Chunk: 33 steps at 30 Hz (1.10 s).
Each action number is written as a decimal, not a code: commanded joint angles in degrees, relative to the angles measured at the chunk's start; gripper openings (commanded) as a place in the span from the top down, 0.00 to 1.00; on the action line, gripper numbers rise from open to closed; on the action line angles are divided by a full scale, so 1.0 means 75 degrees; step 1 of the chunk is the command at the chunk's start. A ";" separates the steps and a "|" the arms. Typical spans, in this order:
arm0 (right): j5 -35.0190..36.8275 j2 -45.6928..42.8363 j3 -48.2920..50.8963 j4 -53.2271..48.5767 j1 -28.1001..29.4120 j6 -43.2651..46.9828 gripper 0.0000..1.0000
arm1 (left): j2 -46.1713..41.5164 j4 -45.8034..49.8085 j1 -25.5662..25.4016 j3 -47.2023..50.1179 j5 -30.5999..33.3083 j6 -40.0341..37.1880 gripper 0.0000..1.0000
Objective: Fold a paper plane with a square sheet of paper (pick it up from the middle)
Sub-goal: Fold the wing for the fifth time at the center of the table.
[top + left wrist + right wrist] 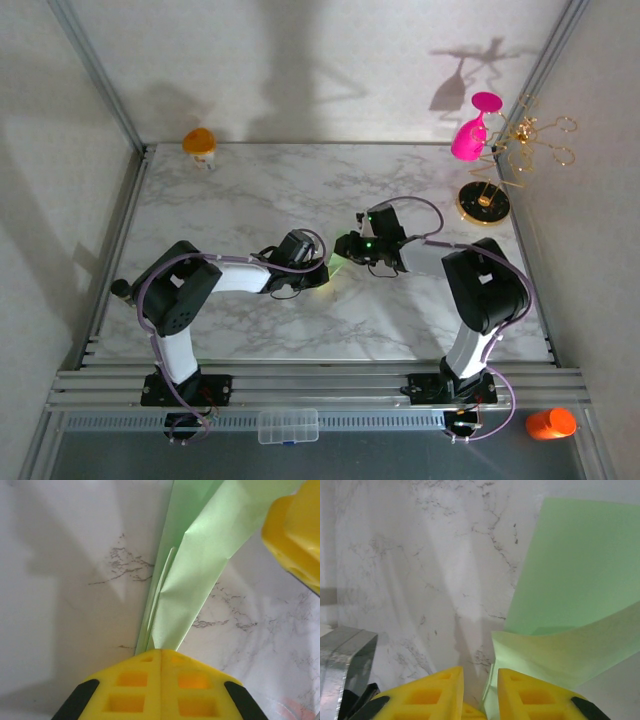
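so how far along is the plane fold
Done: the sheet of paper carries several long folds, layers overlapping. In hand: the left gripper is shut on its narrow end; the right gripper sits at the wider end, grip unclear. Left: no finished dart with a centre ridge yet.

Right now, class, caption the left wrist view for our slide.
Left gripper pinches the partly folded green paper over the marble table.

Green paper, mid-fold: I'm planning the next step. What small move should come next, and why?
Probably close the right fingers on the green paper. They stand slightly apart with a paper edge at their gap, while the left fingers are shut on the folded end, so a second grip would steady it for creasing.
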<state>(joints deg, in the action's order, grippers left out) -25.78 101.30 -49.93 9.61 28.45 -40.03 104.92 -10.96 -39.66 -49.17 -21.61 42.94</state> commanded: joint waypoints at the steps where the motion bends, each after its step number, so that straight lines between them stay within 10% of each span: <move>1: -0.0260 0.0335 -0.0182 -0.0084 0.0074 0.0137 0.74 | 0.0035 0.0525 -0.0029 0.0122 0.0212 0.0032 0.99; 33: 0.0240 0.1412 -0.0842 -0.1594 0.0407 0.0029 0.83 | -0.0583 0.1591 -0.0333 0.0122 0.0014 -0.0589 0.92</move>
<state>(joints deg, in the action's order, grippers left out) -28.05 109.47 -56.53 2.72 31.07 -40.03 101.93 -3.36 -41.32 -49.12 -21.61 40.42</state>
